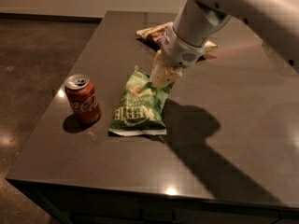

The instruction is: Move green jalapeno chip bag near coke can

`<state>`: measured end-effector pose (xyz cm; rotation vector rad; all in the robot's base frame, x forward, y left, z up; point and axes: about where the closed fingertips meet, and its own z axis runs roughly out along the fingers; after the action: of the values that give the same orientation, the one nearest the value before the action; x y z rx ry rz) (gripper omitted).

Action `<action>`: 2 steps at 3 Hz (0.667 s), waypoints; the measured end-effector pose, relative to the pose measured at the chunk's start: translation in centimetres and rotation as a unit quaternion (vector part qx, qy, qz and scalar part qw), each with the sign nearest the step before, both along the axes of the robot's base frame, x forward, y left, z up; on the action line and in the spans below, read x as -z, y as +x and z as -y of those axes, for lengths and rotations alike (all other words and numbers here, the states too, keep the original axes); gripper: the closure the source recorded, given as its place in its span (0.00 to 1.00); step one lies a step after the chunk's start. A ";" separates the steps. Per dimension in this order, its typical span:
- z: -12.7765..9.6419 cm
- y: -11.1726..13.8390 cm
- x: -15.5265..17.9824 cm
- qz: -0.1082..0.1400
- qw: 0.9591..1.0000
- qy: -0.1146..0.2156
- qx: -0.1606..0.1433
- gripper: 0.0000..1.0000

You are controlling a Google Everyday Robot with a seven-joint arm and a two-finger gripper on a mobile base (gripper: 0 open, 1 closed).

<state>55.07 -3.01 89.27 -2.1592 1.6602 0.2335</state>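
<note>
pincer (160,80) clamped on green jalapeno chip bag (139,107), coke can (82,98) just beside, brown bag (148,32) behind

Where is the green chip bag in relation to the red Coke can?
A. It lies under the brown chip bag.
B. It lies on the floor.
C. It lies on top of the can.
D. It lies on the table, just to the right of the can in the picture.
D: the green jalapeno chip bag lies on the table beside the upright coke can, a small gap apart; the end effector is at the bag's far end.
</note>
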 end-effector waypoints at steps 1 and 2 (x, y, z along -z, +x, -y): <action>-0.1 0.0 0.0 0.000 1.000 0.000 -0.001 0.41; -0.3 -0.1 0.0 0.000 1.000 0.000 -0.002 0.18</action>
<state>55.01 -2.75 89.22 -2.1629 1.6554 0.2336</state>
